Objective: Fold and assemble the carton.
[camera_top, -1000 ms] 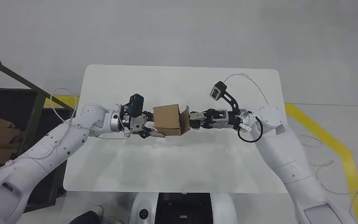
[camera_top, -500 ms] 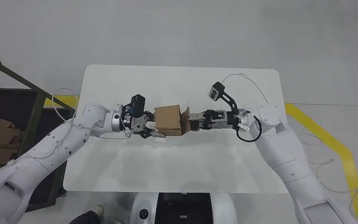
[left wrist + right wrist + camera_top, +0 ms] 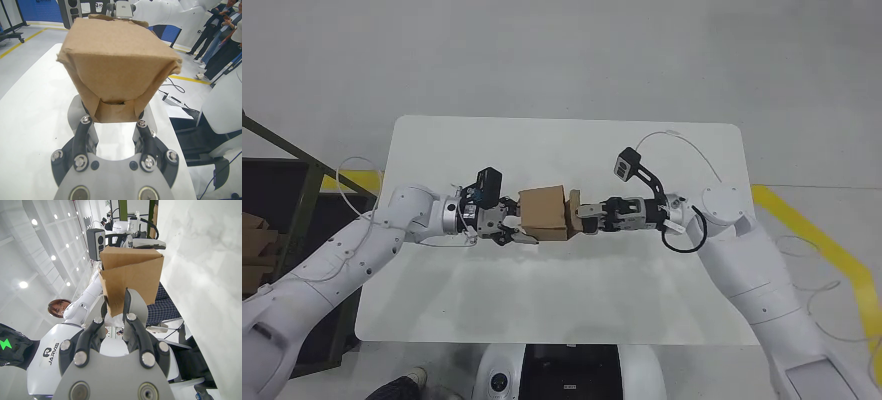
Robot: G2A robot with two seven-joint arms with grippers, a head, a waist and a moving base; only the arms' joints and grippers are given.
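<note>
The right gripper [image 3: 115, 303] is part open at the edge of a flap [image 3: 113, 294] of the carton [image 3: 132, 272], its fingers not clamped on it. Straight ahead of it, past the carton, the left gripper [image 3: 114, 113] grips the opposite end. Its fingers [image 3: 74, 115] are spread wide and pressed against either side of the folded end. The carton sits between the two, over the table [image 3: 642, 290]; whether it touches the table I cannot tell.

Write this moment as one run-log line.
carton: held by the left gripper alone | left fingers: shut on one end | right fingers: part open at opposite flap | state: partly folded
</note>
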